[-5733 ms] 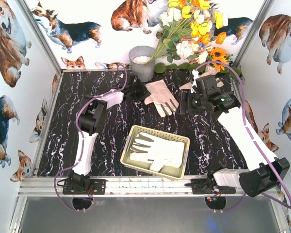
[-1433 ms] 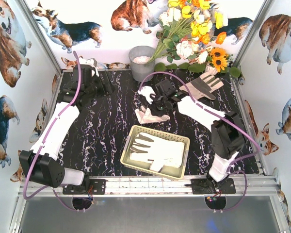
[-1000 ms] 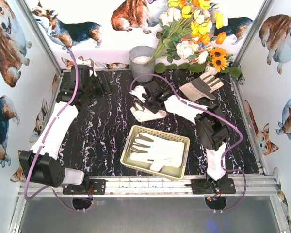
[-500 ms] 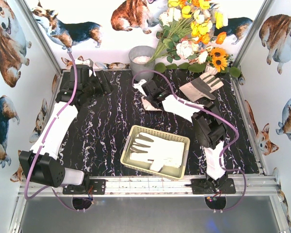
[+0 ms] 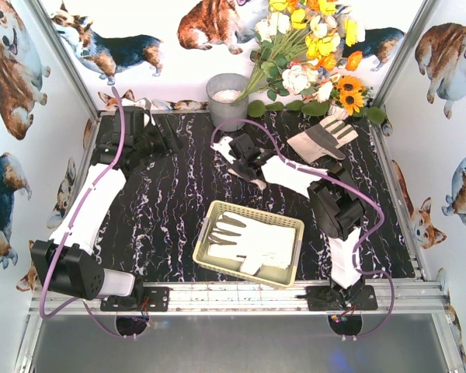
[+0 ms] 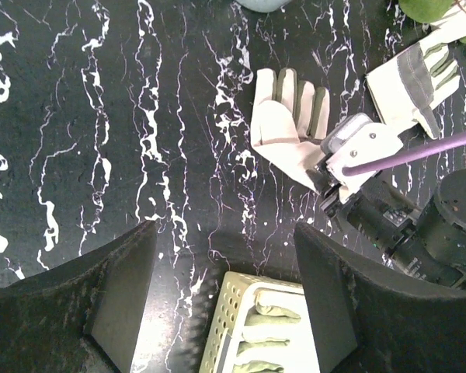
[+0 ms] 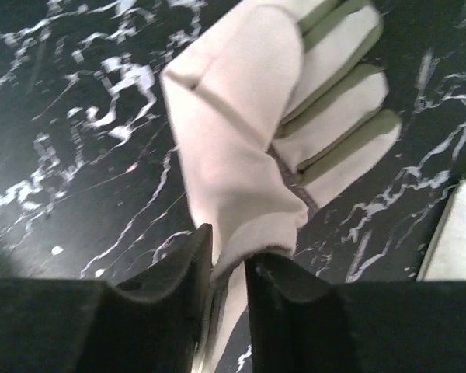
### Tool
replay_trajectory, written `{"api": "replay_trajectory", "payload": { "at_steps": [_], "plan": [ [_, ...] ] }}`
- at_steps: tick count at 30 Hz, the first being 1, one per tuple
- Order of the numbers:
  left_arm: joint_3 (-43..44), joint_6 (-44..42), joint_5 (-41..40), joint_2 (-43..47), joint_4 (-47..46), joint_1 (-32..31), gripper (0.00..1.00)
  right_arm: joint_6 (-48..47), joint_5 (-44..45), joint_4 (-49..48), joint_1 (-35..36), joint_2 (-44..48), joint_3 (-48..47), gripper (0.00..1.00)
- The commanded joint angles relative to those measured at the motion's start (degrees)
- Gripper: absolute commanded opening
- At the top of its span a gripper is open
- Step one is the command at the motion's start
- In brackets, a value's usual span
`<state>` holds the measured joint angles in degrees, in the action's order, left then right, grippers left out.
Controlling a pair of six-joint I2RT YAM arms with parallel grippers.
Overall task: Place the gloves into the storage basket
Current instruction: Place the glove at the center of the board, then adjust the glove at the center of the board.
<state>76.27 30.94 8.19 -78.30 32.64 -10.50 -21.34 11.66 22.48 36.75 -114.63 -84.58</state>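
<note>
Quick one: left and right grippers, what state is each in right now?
Left gripper: open, holding nothing.
Right gripper: closed on the cuff of a glove.

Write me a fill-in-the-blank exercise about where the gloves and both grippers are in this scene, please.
1. The right gripper pinches exactly ____ glove.
2. The jaws of the left gripper stand ____, with nothing between them.
3. The stowed gloves lie ____ the storage basket.
4. A loose glove beside the flowers is touched by ____ gripper.
Missing words: one; open; inside; neither.
</note>
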Motion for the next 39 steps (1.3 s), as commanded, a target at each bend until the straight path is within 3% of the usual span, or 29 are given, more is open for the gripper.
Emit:
{"api": "replay_trajectory", "payload": {
  "at_steps": [1, 4, 7, 17, 28, 33, 37, 39],
  "plan": [
    [-1.6, 1.4, 1.2, 1.0, -0.7, 0.8, 0.66, 2.9, -5.5, 0.4, 0.9, 5.6, 1.9, 0.34],
    [-2.8, 1.9, 2.0, 1.1, -1.7, 0.7, 0.66, 3.6, -6.7, 1.0, 1.0, 9.4, 3.3, 0.48],
    [-3.6, 2.6, 3.5, 0.2, -3.0, 0.7, 0.66, 4.7, -8.9, 1.7, 1.0, 13.3, 4.4, 0.55],
    [0.5, 3.1, 8.4, -9.7, -5.7, -4.9, 0.66, 15.2, -8.6, 4.5, 0.1, 23.0, 5.5, 0.68],
    [5.3, 7.1, 11.4, -26.6, -14.8, -9.8, 0.66, 47.0, -19.0, 3.6, -17.2, 25.6, 9.3, 0.65],
    [6.4, 7.5, 12.9, -32.8, -15.5, -9.9, 0.63, 51.9, -20.9, 0.4, -22.5, 28.5, 14.4, 0.65],
    [6.1, 10.1, 15.9, -36.5, -18.6, -9.9, 0.55, 56.0, -18.8, 1.3, -25.6, 30.3, 18.0, 0.65],
    [5.6, 11.4, 16.7, -37.9, -20.2, -9.9, 0.46, 58.7, -18.7, 0.4, -27.7, 31.5, 20.4, 0.65]
  ]
}}
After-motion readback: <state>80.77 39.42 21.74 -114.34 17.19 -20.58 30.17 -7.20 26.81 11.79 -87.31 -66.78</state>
